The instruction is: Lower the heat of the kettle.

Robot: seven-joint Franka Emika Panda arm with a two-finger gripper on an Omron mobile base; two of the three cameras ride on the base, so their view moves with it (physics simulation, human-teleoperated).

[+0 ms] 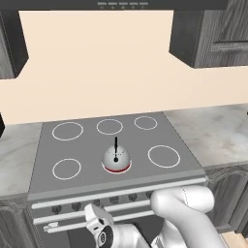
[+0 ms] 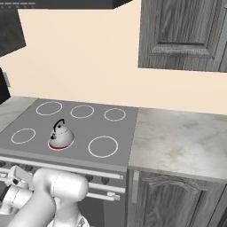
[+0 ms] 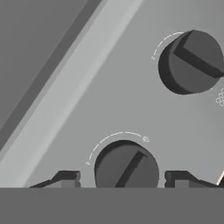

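The small silver-grey kettle (image 1: 116, 159) (image 2: 60, 135), with a thin black upright handle, sits on the front middle burner over a red glowing ring. My gripper (image 1: 91, 212) (image 2: 15, 174) hangs low in front of the stove's control panel (image 1: 121, 198). In the hand view the gripper (image 3: 122, 180) is open. Its two dark fingertips (image 3: 65, 179) stand on either side of a dark round knob (image 3: 127, 168), without touching it. A second knob (image 3: 192, 61) lies further along the panel.
The grey cooktop (image 1: 87, 145) carries several white-outlined burner rings. A row of knobs and a pale oven handle bar (image 1: 121, 220) run along the front. A marble counter (image 2: 177, 137) lies to the right, with dark cabinets (image 2: 181, 35) above it.
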